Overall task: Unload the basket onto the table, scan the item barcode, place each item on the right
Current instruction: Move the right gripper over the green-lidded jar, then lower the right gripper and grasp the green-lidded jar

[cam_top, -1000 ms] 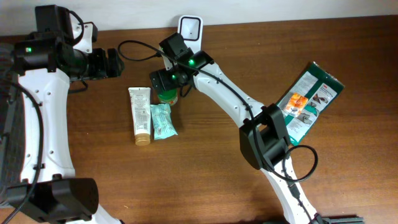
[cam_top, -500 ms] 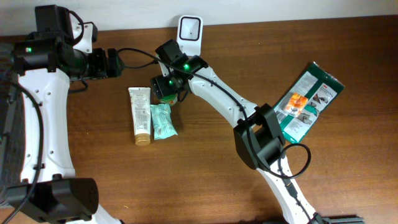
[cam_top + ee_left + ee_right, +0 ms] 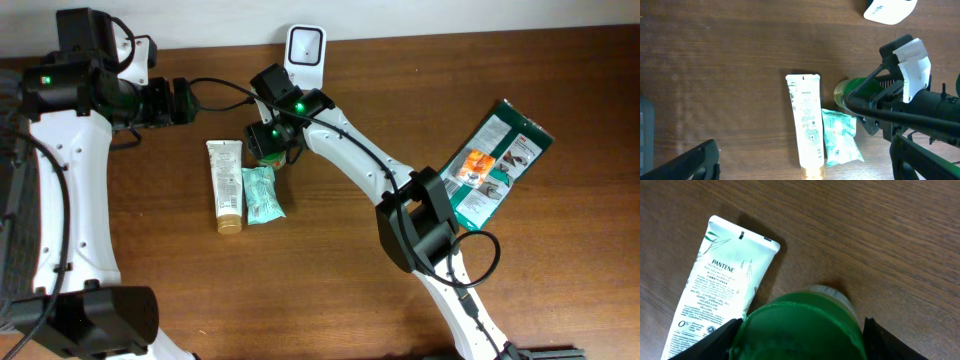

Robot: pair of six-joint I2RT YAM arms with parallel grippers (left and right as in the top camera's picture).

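Observation:
A jar with a green lid (image 3: 800,330) stands on the wooden table just right of a white Pantene tube (image 3: 225,185). My right gripper (image 3: 270,138) is down over the jar (image 3: 268,154), its two fingers pressed against opposite sides of the lid. The left wrist view shows the same jar (image 3: 847,90) under the right arm. The white barcode scanner (image 3: 305,45) stands at the table's back edge, close behind the jar. My left gripper (image 3: 805,167) hovers open and empty high over the tube (image 3: 806,122), at the left in the overhead view (image 3: 185,100).
A teal packet (image 3: 262,193) lies beside the tube, just in front of the jar. A green printed box (image 3: 497,162) lies at the far right. The right arm (image 3: 370,165) stretches diagonally across the table's middle.
My right gripper has lowered slightly over the jar and its fingers have closed in on the green lid. The left arm has barely moved.

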